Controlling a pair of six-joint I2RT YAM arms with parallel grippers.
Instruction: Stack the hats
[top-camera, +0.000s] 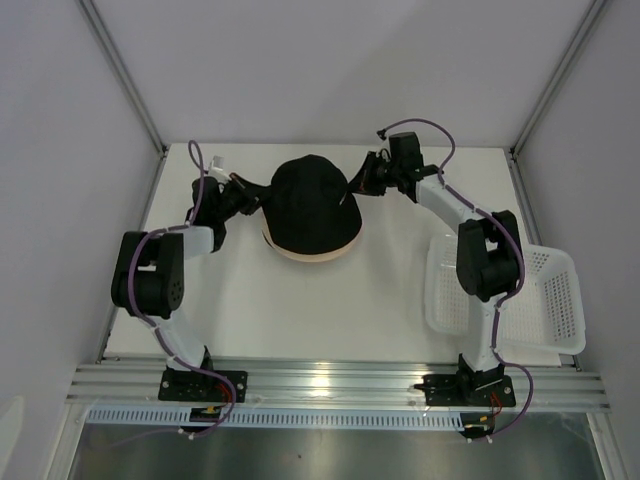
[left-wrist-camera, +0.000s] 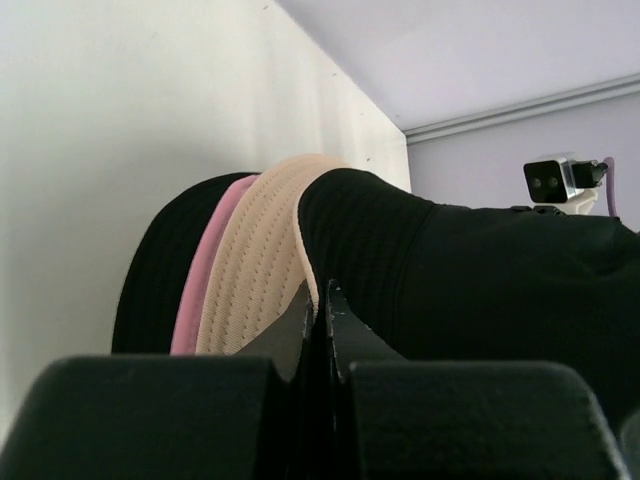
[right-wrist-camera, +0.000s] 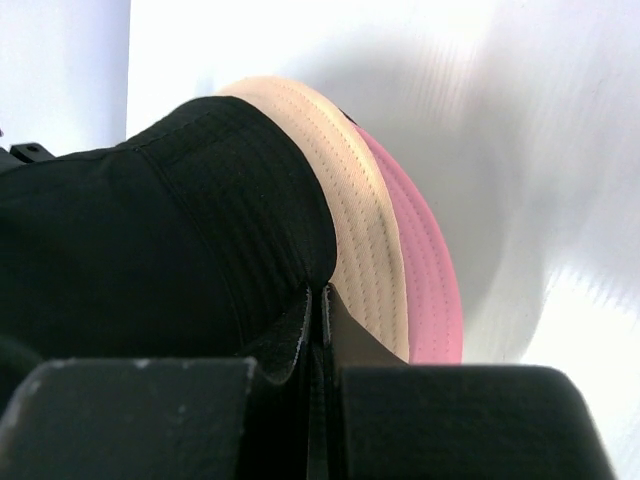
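Note:
A black hat (top-camera: 312, 205) sits crown-up on a pile of hats at the table's far middle. A beige brim (top-camera: 310, 256) peeps out beneath it. My left gripper (top-camera: 262, 200) is at the hat's left edge, and in the left wrist view its jaws (left-wrist-camera: 322, 300) are pinched shut on the black brim (left-wrist-camera: 440, 270). Beside that brim lie a beige hat (left-wrist-camera: 262, 250), a pink hat (left-wrist-camera: 205, 270) and another black hat (left-wrist-camera: 150, 280). My right gripper (top-camera: 352, 186) holds the opposite edge, shut (right-wrist-camera: 320, 300) on the black hat (right-wrist-camera: 150, 230), next to the beige brim (right-wrist-camera: 360, 230) and pink brim (right-wrist-camera: 430, 270).
A white mesh basket (top-camera: 555, 300) hangs over the table's right edge beside the right arm. Grey walls close in the table at the back and both sides. The right wrist's camera (left-wrist-camera: 555, 180) shows beyond the hat in the left wrist view.

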